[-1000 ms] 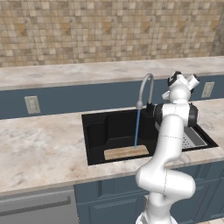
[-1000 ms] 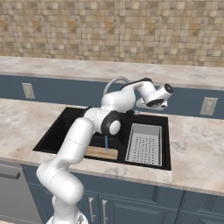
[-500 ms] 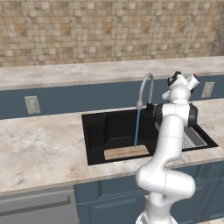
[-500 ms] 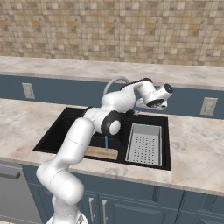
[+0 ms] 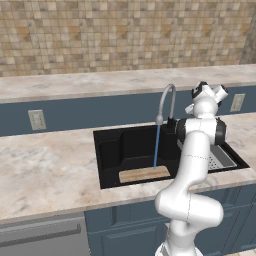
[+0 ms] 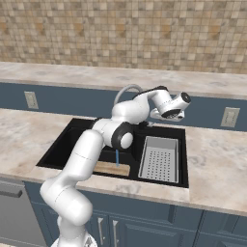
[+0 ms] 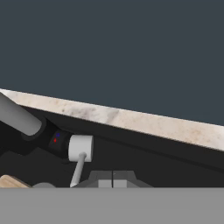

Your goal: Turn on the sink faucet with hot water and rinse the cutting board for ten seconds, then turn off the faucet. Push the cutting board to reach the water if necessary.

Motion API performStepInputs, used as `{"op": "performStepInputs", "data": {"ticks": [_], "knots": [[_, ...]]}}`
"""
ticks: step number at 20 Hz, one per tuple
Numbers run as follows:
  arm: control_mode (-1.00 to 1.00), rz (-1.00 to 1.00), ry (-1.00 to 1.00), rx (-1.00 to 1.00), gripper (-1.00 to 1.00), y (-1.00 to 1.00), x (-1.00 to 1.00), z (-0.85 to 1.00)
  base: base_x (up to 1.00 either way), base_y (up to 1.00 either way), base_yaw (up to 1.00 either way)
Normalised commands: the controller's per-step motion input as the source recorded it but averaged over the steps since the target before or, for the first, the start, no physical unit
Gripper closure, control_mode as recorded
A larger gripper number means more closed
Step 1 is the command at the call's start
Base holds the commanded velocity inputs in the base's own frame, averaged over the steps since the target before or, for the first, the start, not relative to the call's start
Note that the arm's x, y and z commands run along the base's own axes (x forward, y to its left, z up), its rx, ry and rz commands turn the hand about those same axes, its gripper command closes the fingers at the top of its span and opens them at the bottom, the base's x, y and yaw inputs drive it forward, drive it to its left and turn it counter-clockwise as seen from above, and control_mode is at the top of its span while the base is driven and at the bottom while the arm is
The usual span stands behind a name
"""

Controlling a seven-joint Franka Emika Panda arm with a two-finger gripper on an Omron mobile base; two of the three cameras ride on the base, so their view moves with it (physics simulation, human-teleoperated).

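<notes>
Over the sink [image 5: 107, 150], nothing has shifted: water [image 5: 156, 145] keeps rinsing the cutting board [image 5: 144, 174] at six o'clock, gripper [image 7: 112, 178] staying clenched, empty.

The white arm [image 5: 192, 165] is arching up and forward, its gripper [image 7: 112, 178] hovering with fingers [image 7: 104, 179] pressed together, gripping nothing.

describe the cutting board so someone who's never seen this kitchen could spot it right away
Find the black sink set into the pale stone counter, under the tall curved faucet. The cutting board lies flat on the basin floor along its front wall, where the thin blue stream of water lands. It is the one light tan wooden thing there, unlike the grey perforated tray on the other side.
</notes>
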Motion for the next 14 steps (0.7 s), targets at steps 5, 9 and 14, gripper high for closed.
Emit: {"op": "performStepInputs", "data": {"ticks": [5, 9, 14], "knots": [[-1.00, 0.00, 0.00, 0.00, 1.00, 0.00, 0.00, 0.00, 0.00, 0.00, 0.00], [-1.00, 0.00, 0.00, 0.00, 1.00, 0.00, 0.00, 0.00, 0.00, 0.00, 0.00], [-1.00, 0.00, 0.00, 0.00, 1.00, 0.00, 0.00, 0.00, 0.00, 0.00, 0.00]]}}
